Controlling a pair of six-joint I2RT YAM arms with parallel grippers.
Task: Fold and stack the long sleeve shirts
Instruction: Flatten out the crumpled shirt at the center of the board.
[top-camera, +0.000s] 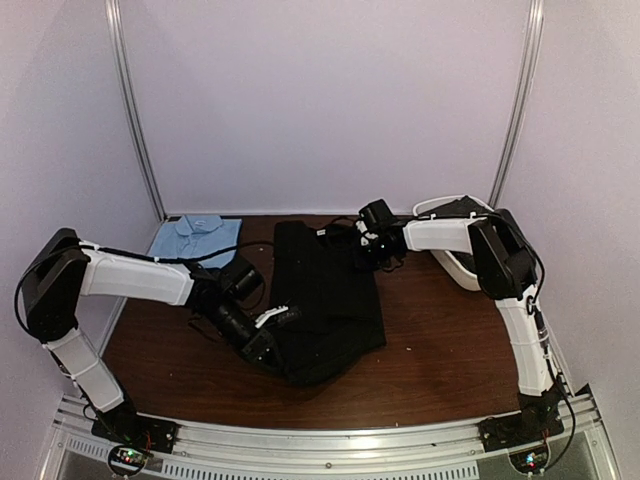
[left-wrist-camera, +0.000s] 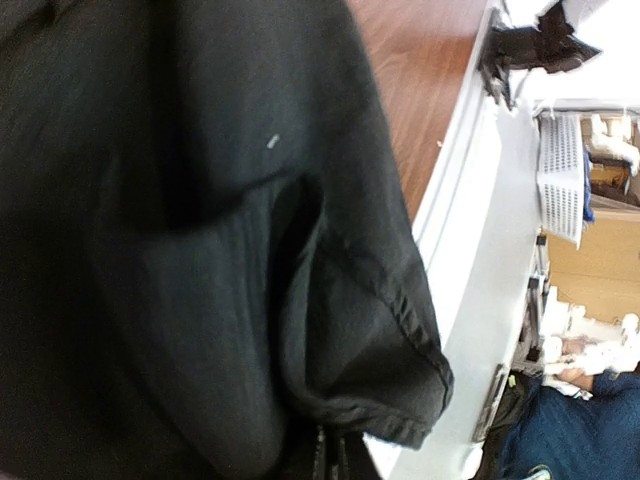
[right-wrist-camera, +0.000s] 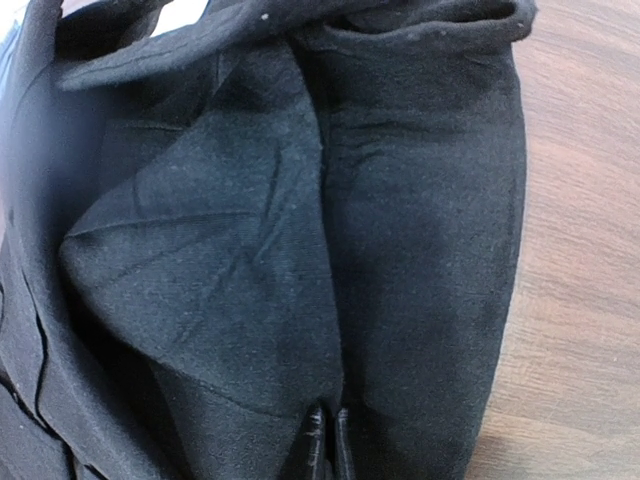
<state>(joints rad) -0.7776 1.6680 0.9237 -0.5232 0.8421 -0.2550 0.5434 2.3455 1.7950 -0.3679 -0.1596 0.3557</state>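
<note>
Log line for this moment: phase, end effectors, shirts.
phase: mid-fold | left end effector: shut on black shirt | right end effector: shut on it too | light blue shirt: folded, back-left

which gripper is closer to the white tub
Right. The right gripper grips the far edge of the black shirt, beside the white tub. The left gripper is at the shirt's near left side, much farther away.

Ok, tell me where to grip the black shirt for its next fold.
On the black shirt, pinch the side edges: left gripper from the left at the near end, right gripper from the right at the far end. It lies as a long strip, so opposite ends likely control it best.
</note>
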